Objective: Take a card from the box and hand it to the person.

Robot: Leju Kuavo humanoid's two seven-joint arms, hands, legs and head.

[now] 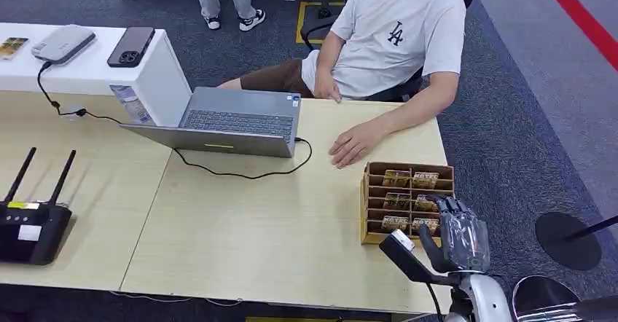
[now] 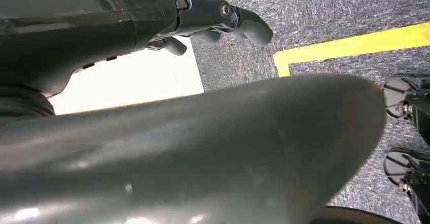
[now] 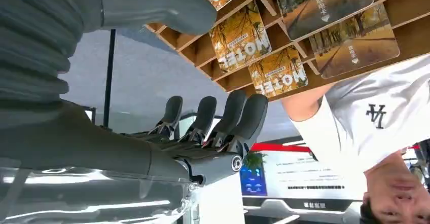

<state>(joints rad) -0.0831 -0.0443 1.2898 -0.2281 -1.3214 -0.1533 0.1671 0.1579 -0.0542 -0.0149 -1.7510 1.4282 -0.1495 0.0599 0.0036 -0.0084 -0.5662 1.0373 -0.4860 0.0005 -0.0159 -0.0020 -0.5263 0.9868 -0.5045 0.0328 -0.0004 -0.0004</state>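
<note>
From the head view, I see the right robot hand (image 1: 458,229) raised at the near right corner of the table (image 1: 240,227), just beside the wooden box (image 1: 373,191), at its near right edge. The fingers (image 1: 450,205) reach forward over the box's nearest rows, spread and holding nothing. The cards (image 1: 397,178) lie in tiered slots that step away from me toward the person's hand (image 1: 353,146), which rests flat on the table just beyond the box. So the card I want lies directly ahead of and slightly left of the fingertips — the right arm is plainly the nearer one.

In the left wrist view, the left robot hand (image 2: 223,21) hangs over carpet and a yellow floor line (image 2: 350,44); its fingers look loosely curved with nothing in them, though the angle is poor and I cannot tell its state for sure.

In the right wrist view, the fingertips (image 3: 243,115) stand apart and empty, close to the cards (image 3: 279,72) but not touching. The cards lean in their slots, their free edges toward the hand — the nearest row is the one I judge easiest to pinch.
</note>
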